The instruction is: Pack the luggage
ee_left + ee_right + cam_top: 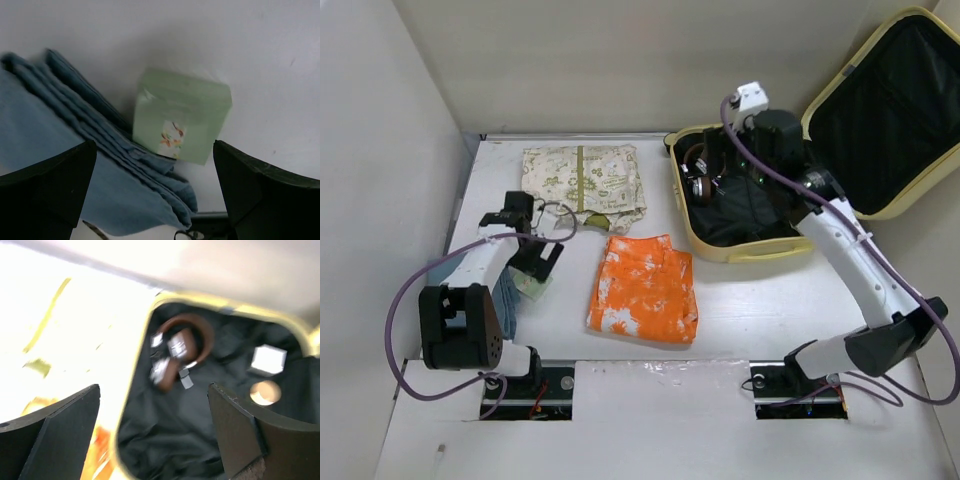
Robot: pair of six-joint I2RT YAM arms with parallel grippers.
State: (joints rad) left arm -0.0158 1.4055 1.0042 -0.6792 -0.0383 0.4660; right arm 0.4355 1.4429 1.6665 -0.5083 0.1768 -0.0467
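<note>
Black fingers (47, 182) of the left gripper (155, 170) stand wide apart and hold nothing. They hover over a pale green packet (180, 117) that lies against a folded blue towel (75, 150) on the left side of the table (750, 300). The right gripper (155, 425) is just as wide open and empty, poised above the luggage (760, 250).

The luggage sits at the far right of the table with its lid (895, 110) thrown back and propped up against the right wall. Brown headphones (180, 352) already lie on its black lining, near a small white box (268, 360). An orange cloth (643, 288) and a cream printed fabric piece (582, 182) wait on the table to its left.

The yellow shell looks rigid and smooth, so a pinch on a flat face would probably slip. The rim of the base or the free edge of the lid offers a better hold. Empty as it nearly is, the case is likely light and could skid if pushed. Closing it would mean swinging the lid by its outer edge.
</note>
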